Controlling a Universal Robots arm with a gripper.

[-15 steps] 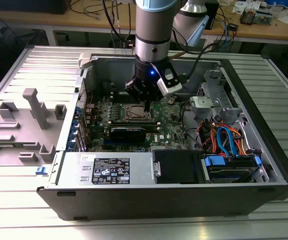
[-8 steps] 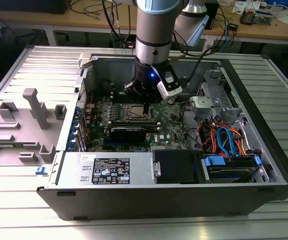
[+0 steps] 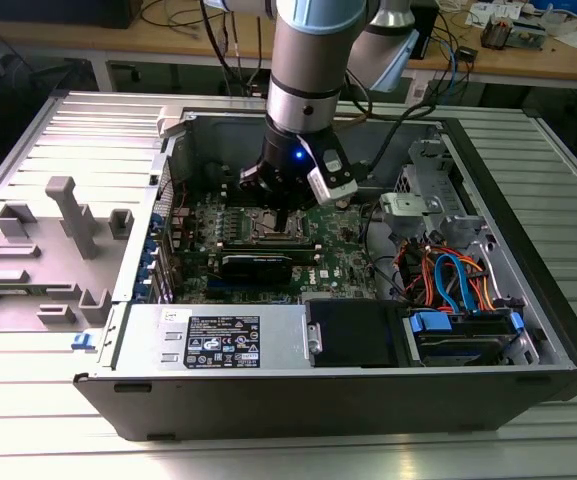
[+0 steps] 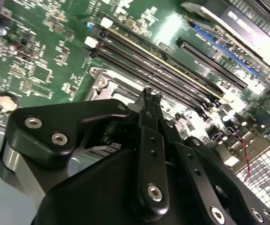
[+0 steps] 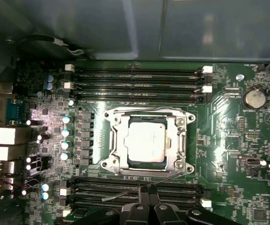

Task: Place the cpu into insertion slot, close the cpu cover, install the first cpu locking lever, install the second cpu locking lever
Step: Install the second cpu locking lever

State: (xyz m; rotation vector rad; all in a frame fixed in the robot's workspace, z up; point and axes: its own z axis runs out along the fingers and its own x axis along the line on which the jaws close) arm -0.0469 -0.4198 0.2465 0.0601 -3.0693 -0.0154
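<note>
Lying flat in insertion slot (image 5: 146,143), cpu (image 5: 146,142); gripper (image 5: 146,199) pinched shut, empty.

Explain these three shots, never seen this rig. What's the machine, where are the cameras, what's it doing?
The grey jointed robot arm reaches down into an open black desktop computer case on a slatted metal table. One camera watches from outside; two ride near the wrist. The first wrist view looks at the green motherboard: the square silver-topped cpu sits in its silver-rimmed insertion slot, framed by the thin metal cpu cover. The black gripper, shut, touches a thin wire locking lever.
</note>
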